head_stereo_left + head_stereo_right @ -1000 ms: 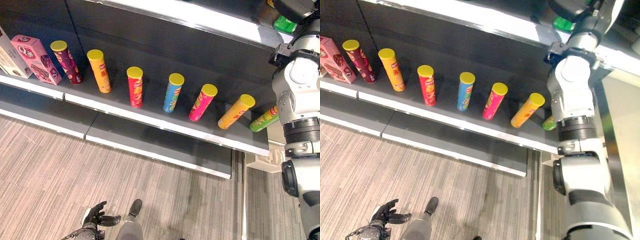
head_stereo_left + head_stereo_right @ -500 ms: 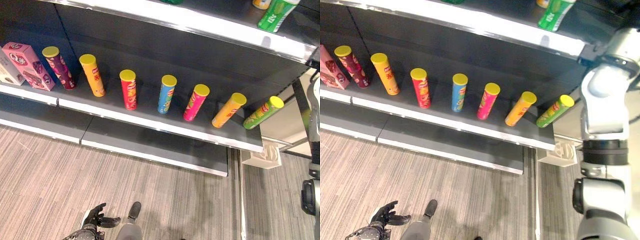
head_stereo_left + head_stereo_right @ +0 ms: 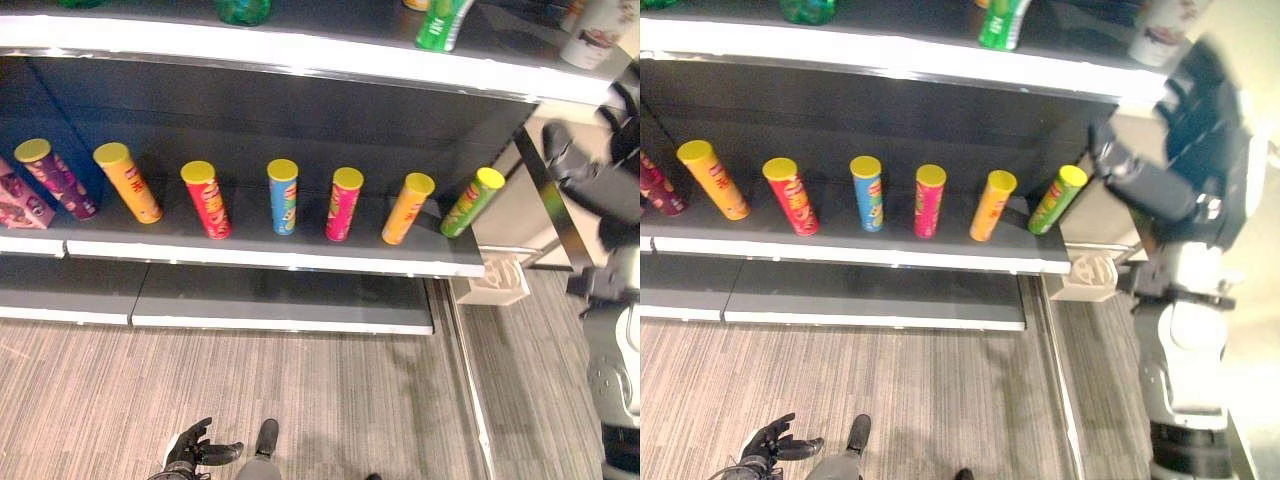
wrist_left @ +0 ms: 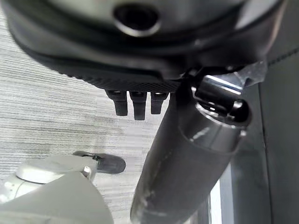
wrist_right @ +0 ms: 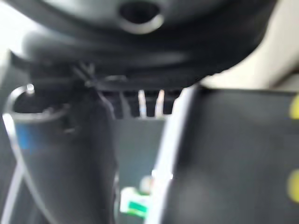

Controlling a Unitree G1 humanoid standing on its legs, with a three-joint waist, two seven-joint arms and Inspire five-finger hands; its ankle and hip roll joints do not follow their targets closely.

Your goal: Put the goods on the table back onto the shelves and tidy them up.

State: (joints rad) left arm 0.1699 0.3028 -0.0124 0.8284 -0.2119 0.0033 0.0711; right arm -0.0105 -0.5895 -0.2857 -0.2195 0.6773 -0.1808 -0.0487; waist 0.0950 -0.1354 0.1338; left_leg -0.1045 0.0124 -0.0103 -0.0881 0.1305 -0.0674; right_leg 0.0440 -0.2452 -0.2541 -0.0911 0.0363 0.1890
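Your left hand hangs low over the floor, fingers spread, holding nothing. Your right hand is raised beside the shelf; its grip is open. Seven cans stand there.

My camera has tilted up; my right hand has withdrawn from the upper shelf, leaving the green can standing there.

I see seven cans standing apart along the shelf, my left hand hanging spread-fingered above the floor.
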